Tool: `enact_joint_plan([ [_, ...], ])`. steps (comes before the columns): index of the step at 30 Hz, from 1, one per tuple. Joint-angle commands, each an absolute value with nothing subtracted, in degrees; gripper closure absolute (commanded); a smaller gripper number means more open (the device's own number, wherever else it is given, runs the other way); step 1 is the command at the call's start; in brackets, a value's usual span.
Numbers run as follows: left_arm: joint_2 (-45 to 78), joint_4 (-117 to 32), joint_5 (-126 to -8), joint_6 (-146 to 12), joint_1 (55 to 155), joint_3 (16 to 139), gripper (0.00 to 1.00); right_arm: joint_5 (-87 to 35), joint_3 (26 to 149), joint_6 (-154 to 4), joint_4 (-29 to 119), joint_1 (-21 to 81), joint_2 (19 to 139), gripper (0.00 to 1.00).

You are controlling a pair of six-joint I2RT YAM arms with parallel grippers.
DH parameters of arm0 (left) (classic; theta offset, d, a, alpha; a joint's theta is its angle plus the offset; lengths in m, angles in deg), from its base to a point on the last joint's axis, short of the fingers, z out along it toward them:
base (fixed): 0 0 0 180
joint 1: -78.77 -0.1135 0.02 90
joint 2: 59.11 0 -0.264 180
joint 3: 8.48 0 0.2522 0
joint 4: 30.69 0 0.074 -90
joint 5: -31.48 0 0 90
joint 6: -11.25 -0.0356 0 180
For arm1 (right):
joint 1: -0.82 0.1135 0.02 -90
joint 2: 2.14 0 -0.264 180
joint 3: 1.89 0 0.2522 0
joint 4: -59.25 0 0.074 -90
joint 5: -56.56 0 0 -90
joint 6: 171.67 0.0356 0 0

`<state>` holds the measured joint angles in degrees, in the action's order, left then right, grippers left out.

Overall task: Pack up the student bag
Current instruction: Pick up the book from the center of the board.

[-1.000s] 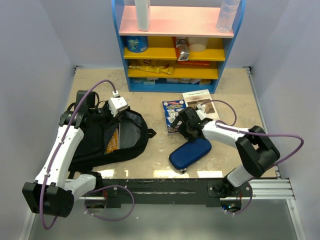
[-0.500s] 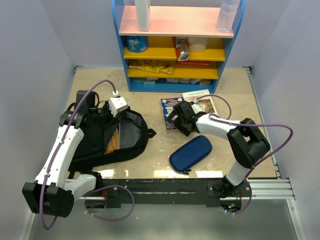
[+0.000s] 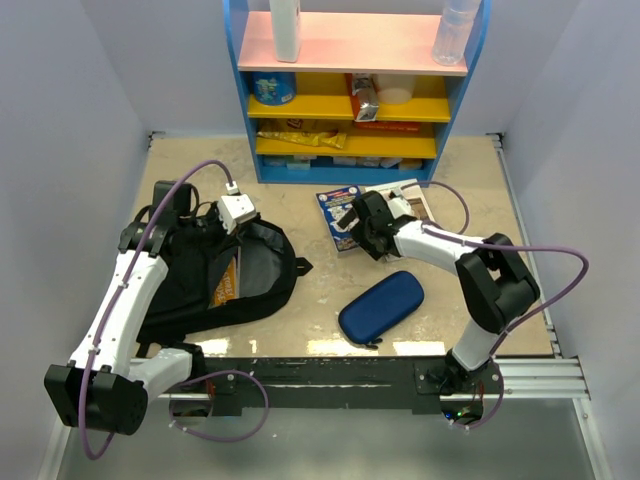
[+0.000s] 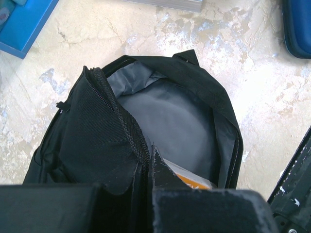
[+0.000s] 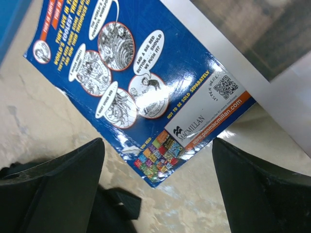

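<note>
Surface is carrying student bag w/ orange item inside; left pincer is clenching its rim; right pincer is gaping over book.

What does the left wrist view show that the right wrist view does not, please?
Only the left wrist view shows the large soft black fabric backpack gaping open, grey lining and something orange inside, with the left gripper shut on its rim. Only the right wrist view shows the glossy blue paperback book, back cover up, framed by the open right gripper. Both show the beige marbled tabletop.
</note>
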<state>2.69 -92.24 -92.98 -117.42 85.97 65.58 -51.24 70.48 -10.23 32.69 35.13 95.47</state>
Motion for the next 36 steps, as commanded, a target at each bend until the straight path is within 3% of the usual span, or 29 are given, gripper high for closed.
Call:
enact_joint_plan([
  [1,1.1,-90.7,-95.3,-118.6,86.5,66.1,1.00,-55.8,74.8,-8.9,35.6,34.7,97.2,0.06],
  [36,2.1,-91.1,-96.2,-118.7,86.9,66.2,1.00,-62.9,81.9,-10.9,40.8,34.7,96.7,0.12],
])
